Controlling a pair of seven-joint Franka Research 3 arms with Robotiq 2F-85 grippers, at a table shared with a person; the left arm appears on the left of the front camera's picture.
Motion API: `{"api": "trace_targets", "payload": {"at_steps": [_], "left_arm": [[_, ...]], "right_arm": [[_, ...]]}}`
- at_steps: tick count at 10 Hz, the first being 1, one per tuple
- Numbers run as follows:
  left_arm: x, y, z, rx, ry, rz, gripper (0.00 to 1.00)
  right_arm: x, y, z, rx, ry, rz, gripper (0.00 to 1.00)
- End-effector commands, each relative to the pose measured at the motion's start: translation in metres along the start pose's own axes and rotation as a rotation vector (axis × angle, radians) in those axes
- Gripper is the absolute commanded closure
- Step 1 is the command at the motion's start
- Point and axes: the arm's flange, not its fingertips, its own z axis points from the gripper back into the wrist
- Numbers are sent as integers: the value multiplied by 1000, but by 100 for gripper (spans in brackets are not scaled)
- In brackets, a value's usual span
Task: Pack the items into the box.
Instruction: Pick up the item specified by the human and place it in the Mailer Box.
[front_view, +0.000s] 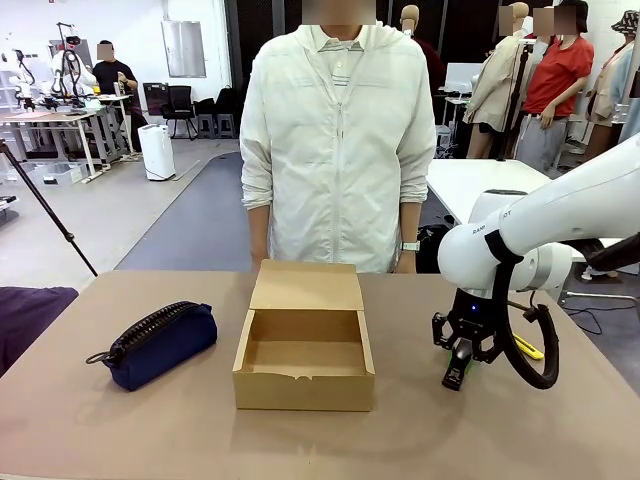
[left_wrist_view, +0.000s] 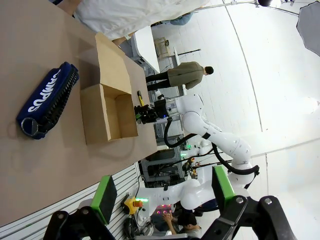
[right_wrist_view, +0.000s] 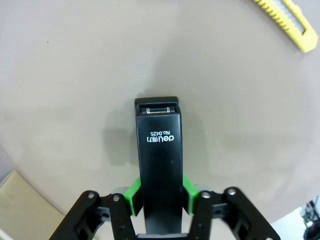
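The navy blue zip pouch (front_view: 160, 343) with a metal ring lies on the table's left side, also seen in the left wrist view (left_wrist_view: 47, 100). The brown cardboard box (front_view: 300, 392) stands open in the middle with its flap lid laid back toward the person, and nothing shows inside it (left_wrist_view: 95, 115). The small black stapler (right_wrist_view: 159, 150) lies flat on the table at the right. My right gripper (right_wrist_view: 159, 192) is down over it, green pads pressed on both its sides (front_view: 457, 375). My left gripper (left_wrist_view: 162, 195) hangs high above the table with its jaws wide open and nothing between them.
A yellow-and-black utility knife (front_view: 525, 347) lies just right of the right gripper, also visible in the right wrist view (right_wrist_view: 287, 22). A person in a pale jacket (front_view: 335, 140) stands at the far edge behind the box. Bare tabletop lies between pouch, box and stapler.
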Motion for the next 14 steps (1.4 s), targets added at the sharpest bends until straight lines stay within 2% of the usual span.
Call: {"api": "trace_targets", "payload": {"at_steps": [1, 5, 7, 9, 10, 11, 12, 13, 14], "left_arm": [[1, -1, 0, -26, -8, -16, 0], [1, -1, 0, -26, -8, -16, 0], [1, -1, 0, -26, -8, -16, 0], [1, -1, 0, -26, -8, -16, 0], [1, -1, 0, -26, -8, -16, 0], [1, -1, 0, -26, -8, -16, 0], [1, -1, 0, -26, -8, -16, 0], [1, -1, 0, -26, -8, -16, 0], [1, -1, 0, -26, -8, -16, 0]], "right_arm": [[0, 2, 1, -33, -15, 16, 100], [-5, -8, 50, -51, -57, 101, 100], [-18, -33, 99, 0, -53, 235, 100], [-46, -68, 143, 52, -56, 360, 100], [-58, -82, 150, 78, -69, 391, 100], [-56, -90, 145, 82, -89, 339, 100], [-37, -102, 127, 86, -18, 271, 100], [-56, -75, 158, 51, -93, 355, 100], [-56, -75, 158, 51, -93, 355, 100]]}}
